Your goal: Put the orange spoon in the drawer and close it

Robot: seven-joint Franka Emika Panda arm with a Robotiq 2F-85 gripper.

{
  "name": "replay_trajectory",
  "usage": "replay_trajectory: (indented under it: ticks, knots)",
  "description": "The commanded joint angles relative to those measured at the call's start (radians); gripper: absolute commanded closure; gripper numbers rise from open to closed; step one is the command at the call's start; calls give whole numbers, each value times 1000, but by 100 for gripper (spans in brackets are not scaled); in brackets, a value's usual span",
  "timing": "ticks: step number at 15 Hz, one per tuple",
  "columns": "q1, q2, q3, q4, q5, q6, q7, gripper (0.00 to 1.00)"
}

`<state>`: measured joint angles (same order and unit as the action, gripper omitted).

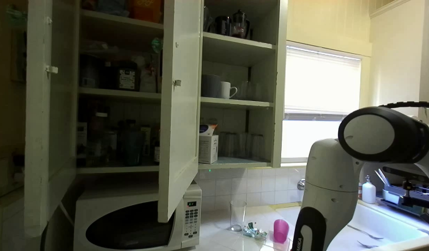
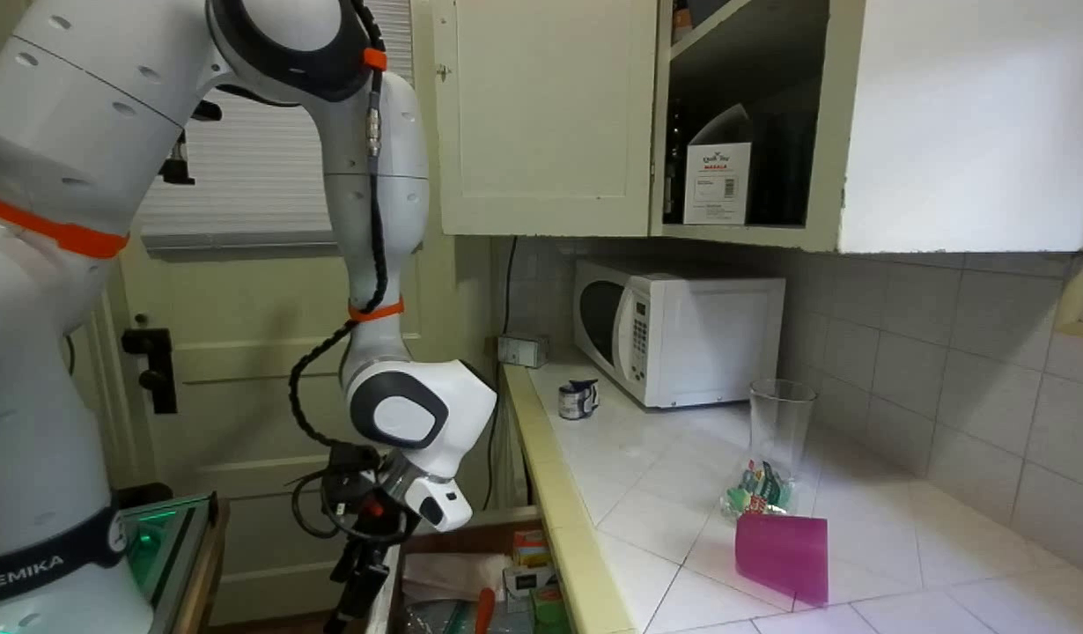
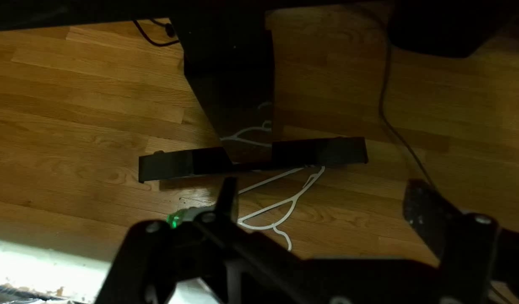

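Observation:
The drawer (image 2: 383,592) under the counter stands open in an exterior view. The orange spoon (image 2: 484,610) lies inside it, with its orange handle showing among the contents; its other end cannot be made out. My gripper (image 2: 358,592) points down just outside the drawer's front. In the wrist view the gripper (image 3: 323,194) is open, its fingers wide apart with floor, white hangers and part of a black stand visible between them. A bright pale edge (image 3: 44,266), likely the drawer's front, shows at the lower left of the wrist view. The spoon does not show there.
The drawer also holds a pale cloth (image 2: 453,574) and small boxes (image 2: 531,548). The yellow counter edge (image 2: 559,519) runs beside it. A pink cup (image 2: 781,559), a clear glass (image 2: 781,423) and a microwave (image 2: 682,335) stand on the counter. White hangers (image 3: 280,204) lie on the floor.

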<state>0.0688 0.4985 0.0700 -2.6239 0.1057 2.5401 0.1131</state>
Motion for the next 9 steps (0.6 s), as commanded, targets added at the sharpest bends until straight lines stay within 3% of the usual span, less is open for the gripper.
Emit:
replay_trajectory:
  ticks: [1, 6, 7, 9]
  knots:
    - [-12, 31, -6, -52, 32, 195, 5, 0]
    - [144, -3, -116, -179, -42, 534, 96, 0]
    - [192, 31, -151, -136, -45, 562, 108, 0]
    - [281, 6, -218, -154, -33, 620, 121, 0]
